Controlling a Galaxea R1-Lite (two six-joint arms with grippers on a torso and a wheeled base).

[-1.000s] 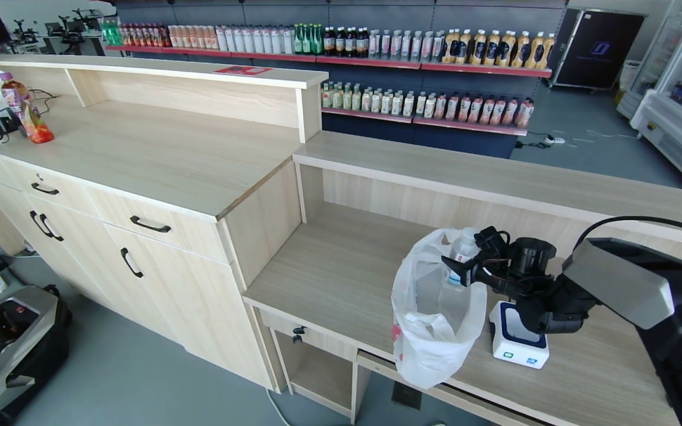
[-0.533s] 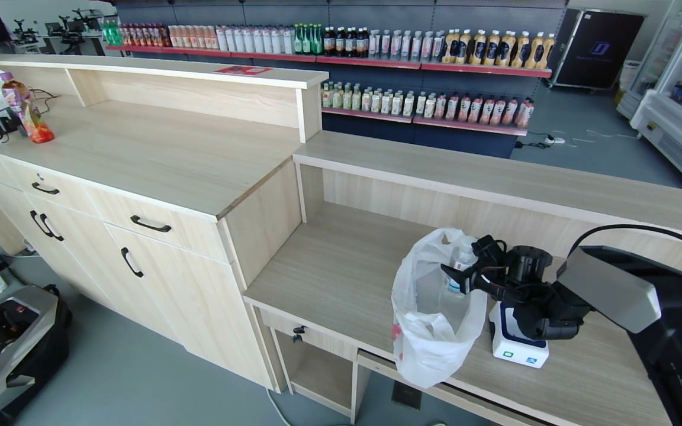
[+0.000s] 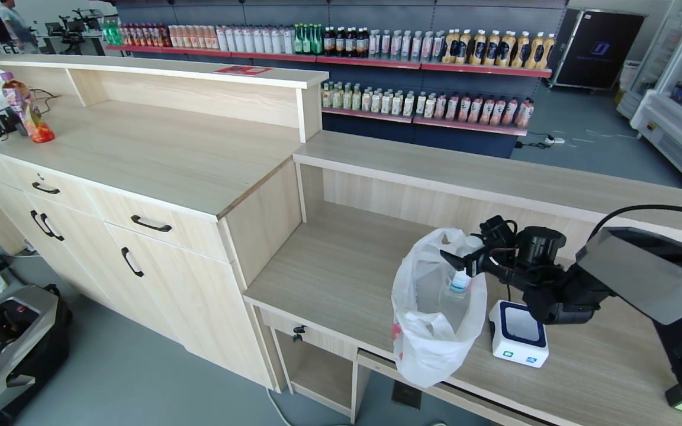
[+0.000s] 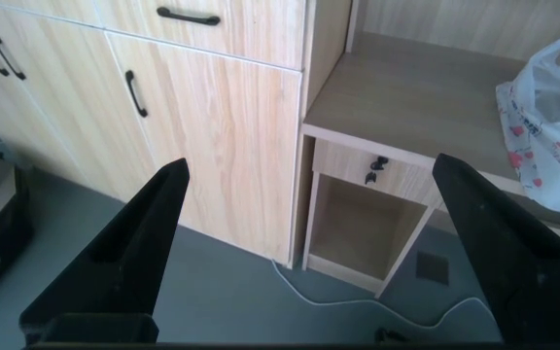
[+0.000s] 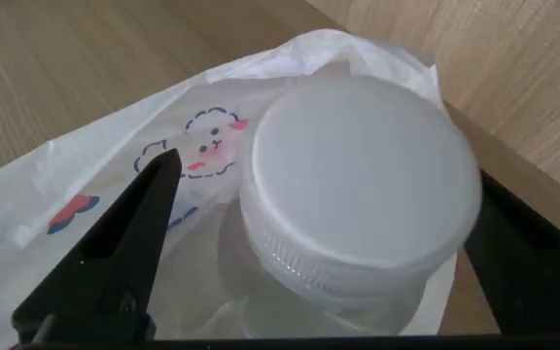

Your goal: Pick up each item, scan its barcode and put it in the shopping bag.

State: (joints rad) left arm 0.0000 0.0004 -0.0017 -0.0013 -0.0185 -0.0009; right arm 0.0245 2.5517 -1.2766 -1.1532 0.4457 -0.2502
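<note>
On the desk (image 3: 341, 266), straddling the bottle (image 3: 459, 281) in the shopping bag (image 3: 424, 343), right tool (image 3: 464, 248) spread apart. Holding left tool (image 4: 311, 160) apart too.

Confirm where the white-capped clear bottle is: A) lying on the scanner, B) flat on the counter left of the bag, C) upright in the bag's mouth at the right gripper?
C: the bottle stands upright, its lower part inside the shopping bag, with the right gripper at it.

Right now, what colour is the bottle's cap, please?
White round plastic cap, best in right wrist view.
</note>
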